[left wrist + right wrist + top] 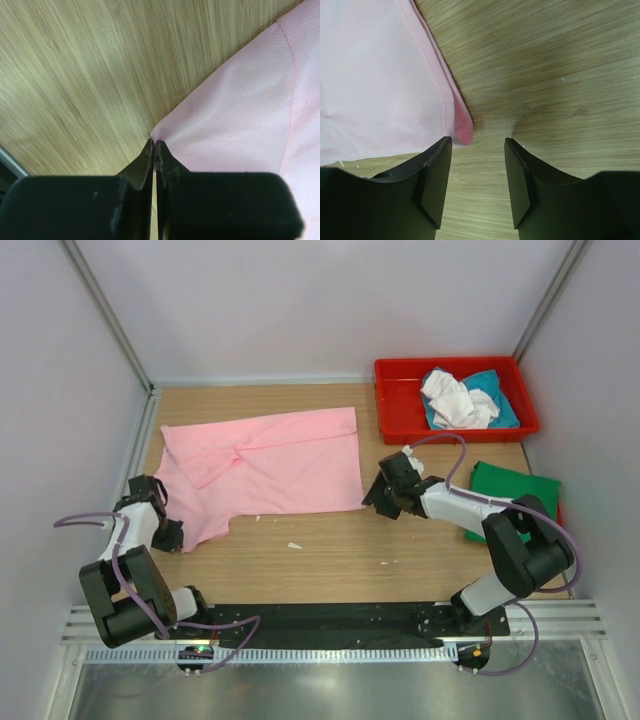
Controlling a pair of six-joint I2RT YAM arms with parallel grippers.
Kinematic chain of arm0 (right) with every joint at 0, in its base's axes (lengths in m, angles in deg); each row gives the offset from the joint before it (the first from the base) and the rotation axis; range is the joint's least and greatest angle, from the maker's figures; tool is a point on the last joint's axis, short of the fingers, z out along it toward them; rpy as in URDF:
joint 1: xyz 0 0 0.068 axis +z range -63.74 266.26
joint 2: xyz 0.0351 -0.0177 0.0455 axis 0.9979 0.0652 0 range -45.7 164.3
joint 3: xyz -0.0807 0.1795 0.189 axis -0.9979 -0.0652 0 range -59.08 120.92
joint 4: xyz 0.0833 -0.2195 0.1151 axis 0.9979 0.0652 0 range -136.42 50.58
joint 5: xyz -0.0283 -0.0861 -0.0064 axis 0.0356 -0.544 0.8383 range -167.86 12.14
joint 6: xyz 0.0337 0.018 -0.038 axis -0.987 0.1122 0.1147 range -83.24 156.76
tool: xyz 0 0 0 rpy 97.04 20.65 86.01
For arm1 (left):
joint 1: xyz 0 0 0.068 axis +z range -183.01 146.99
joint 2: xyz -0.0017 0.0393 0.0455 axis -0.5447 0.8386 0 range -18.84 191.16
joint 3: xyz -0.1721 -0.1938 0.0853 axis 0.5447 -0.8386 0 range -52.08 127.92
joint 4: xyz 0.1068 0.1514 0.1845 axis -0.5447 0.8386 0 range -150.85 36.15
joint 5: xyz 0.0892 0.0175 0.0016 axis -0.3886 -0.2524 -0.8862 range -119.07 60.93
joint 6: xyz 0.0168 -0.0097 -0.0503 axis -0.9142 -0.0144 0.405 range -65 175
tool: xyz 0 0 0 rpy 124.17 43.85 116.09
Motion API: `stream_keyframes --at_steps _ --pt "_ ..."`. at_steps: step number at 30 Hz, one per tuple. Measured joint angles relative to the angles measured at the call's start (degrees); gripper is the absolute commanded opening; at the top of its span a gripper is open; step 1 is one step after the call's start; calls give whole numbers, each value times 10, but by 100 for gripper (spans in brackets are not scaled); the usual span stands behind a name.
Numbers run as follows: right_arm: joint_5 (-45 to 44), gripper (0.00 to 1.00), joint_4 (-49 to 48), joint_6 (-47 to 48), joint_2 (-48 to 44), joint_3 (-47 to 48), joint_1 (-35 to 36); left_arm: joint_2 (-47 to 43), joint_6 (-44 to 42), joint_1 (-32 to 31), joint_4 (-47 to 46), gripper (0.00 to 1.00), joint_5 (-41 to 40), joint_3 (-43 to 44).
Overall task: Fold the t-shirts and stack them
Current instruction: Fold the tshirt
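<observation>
Two corners of pink shirt [270, 455]: L gripper [154, 145] clamped shut on one, R gripper [477, 142] open at other; green shirt [515, 490] half-hidden.

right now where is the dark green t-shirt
In the top view the dark green t-shirt lies flat on the right side of the table, just nearer than the red tray and partly hidden by the right arm.

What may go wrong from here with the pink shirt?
The left hand seems to pinch only the very tip of the pink t-shirt; it may slip out when lifted. The right hand is open, the hem corner close to one finger; closing may miss it.
</observation>
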Motion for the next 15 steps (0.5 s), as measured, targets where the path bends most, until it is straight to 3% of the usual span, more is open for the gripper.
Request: stream_keyframes --at_steps 7,15 --pt "4 45 -28 -16 23 -2 10 6 -1 0 0 0 3 0" --pt "-1 11 -33 -31 36 -2 18 4 -2 0 3 0 2 0"
